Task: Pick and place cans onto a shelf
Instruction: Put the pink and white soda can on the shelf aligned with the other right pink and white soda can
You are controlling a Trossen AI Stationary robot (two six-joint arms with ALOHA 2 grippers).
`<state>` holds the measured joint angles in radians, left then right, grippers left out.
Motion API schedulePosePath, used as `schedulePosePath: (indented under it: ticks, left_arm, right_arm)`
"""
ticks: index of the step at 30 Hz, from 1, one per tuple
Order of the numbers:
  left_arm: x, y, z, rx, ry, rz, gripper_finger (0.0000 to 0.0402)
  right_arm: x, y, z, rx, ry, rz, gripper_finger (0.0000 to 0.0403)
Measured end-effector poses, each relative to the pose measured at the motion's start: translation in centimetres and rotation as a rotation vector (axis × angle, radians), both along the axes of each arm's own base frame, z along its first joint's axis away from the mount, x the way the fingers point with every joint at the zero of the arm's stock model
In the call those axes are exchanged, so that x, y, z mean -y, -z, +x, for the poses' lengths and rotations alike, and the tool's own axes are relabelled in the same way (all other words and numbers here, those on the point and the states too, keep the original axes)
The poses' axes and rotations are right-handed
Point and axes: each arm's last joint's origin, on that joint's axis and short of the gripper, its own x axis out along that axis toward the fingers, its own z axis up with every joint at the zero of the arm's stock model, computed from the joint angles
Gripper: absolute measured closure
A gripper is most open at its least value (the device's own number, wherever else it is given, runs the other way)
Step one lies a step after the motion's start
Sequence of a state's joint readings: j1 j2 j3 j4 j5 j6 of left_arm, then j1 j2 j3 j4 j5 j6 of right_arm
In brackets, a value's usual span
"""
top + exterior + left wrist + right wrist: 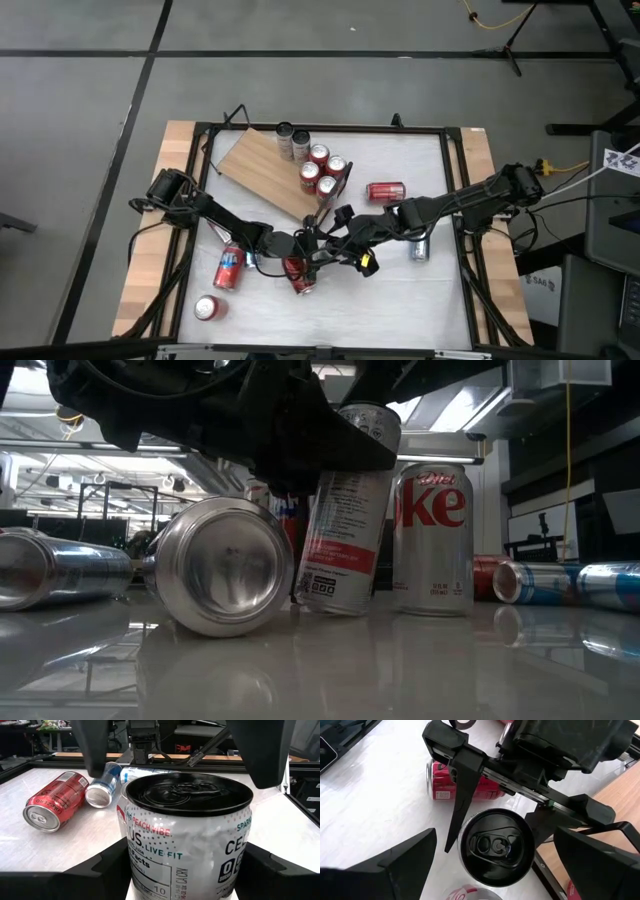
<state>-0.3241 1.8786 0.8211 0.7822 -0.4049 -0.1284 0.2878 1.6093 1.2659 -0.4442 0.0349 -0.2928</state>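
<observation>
The left gripper [185, 870] is pinching an upright white black-topped slim can [187, 840]; the right gripper [490, 855] is hovering spread above it.

Red and silver cans [385, 191] scattered; six upright on the wooden shelf [262, 167].

Held can [187, 835]: base being cut off by the edge.
Shelf [268, 170]: near corner — arms [330, 232] covering it.
</observation>
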Motion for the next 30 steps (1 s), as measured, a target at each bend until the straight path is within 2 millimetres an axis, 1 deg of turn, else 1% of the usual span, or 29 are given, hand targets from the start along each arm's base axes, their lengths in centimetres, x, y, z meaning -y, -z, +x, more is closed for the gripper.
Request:
schedulePosePath:
  ticks: [8, 15, 19, 22, 30]
  left_arm:
    - [0.0, 0.0, 0.0, -0.001, 0.000, 0.001, 0.0134]
    - [-0.1, 0.4, -0.1, -0.021, 0.000, 0.008, 0.0087]
    - [0.0, 0.3, -0.1, -0.015, 0.000, 0.005, 0.0070]
    - [0.0, 0.3, -0.1, -0.014, 0.004, 0.004, 0.0066]
    - [0.6, -0.6, -0.3, 0.010, 0.022, -0.004, 0.0065]
  right_arm:
    - [0.0, 0.2, 0.1, -0.004, 0.001, -0.001, 0.0013]
    - [0.3, 1.9, 1.0, -0.056, 0.016, -0.014, 0.0013]
    - [0.4, 2.6, 1.4, -0.074, 0.023, -0.018, 0.0013]
    - [0.4, 2.6, 1.4, -0.074, 0.023, -0.017, 0.0013]
    - [0.4, 2.4, 1.3, -0.072, 0.021, -0.016, 0.0013]
